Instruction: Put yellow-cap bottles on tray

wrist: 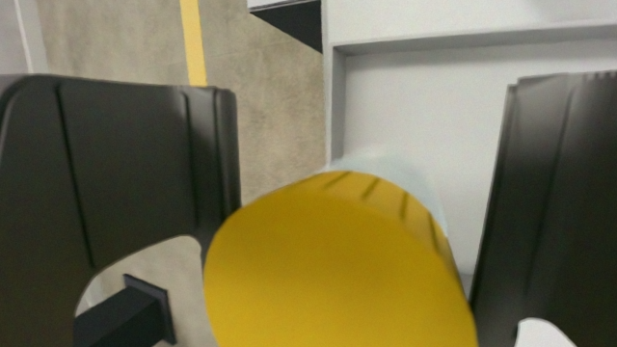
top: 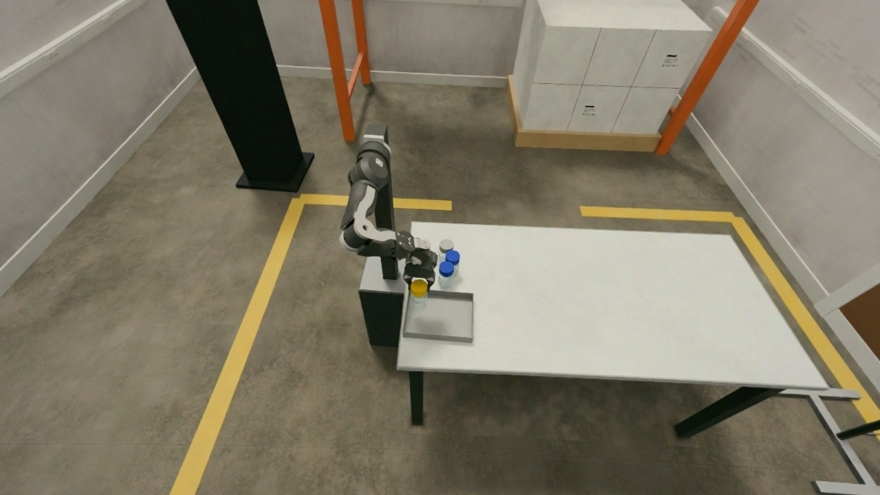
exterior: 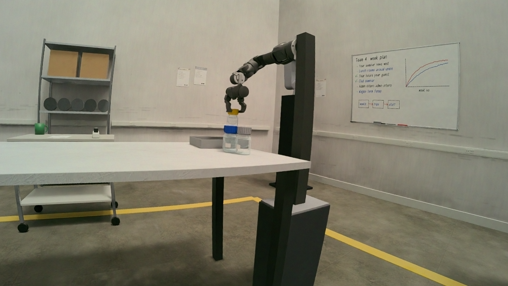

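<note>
My gripper (top: 419,278) (exterior: 234,109) (wrist: 342,207) is shut on the yellow cap of a clear bottle (top: 418,294) (exterior: 232,118) (wrist: 337,265) and holds it upright above the far-left corner of the grey tray (top: 447,335) (exterior: 204,141) (wrist: 410,106). The bottle hangs in the air, its base above the tray floor. Two blue-capped bottles (top: 445,273) (top: 452,259) and a grey-capped bottle (top: 445,247) (exterior: 243,139) stand together on the white table (top: 615,295) (exterior: 124,159) just beyond the tray. In the exterior view, one blue-capped bottle (exterior: 230,138) stands in front of the held one.
The arm's black pedestal (top: 378,301) (exterior: 294,227) stands against the table's left edge. The tray lies at that edge of the table, with floor beyond it.
</note>
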Available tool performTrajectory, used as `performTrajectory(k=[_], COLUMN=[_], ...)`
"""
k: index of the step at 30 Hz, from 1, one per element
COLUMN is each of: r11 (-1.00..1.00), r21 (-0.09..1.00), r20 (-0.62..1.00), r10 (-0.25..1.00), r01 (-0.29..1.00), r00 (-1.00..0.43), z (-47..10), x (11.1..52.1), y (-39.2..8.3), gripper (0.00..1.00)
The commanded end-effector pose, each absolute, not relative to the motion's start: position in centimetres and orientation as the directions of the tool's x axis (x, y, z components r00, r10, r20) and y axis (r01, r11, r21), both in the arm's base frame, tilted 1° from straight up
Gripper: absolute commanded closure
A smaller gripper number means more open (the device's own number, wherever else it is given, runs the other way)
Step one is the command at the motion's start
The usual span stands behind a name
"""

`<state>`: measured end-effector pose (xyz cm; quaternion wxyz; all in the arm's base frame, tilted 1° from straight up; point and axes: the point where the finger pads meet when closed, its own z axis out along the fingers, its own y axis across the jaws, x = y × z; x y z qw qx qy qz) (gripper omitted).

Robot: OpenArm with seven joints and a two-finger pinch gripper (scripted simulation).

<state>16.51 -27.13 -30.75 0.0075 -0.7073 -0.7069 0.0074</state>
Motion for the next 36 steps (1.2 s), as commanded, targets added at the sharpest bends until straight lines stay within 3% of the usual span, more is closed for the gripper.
performTrajectory(k=[1, 36], r11=[0.004, 0.003], r21=[-0.010, -0.014], r20=[0.005, 0.005], r10=[1.000, 1.000], r01=[1.000, 1.000], r00=[-0.004, -0.002], z=[-30.9, -36.2], x=[16.3, 15.1], y=[-27.6, -29.2], gripper=[1.00, 1.00])
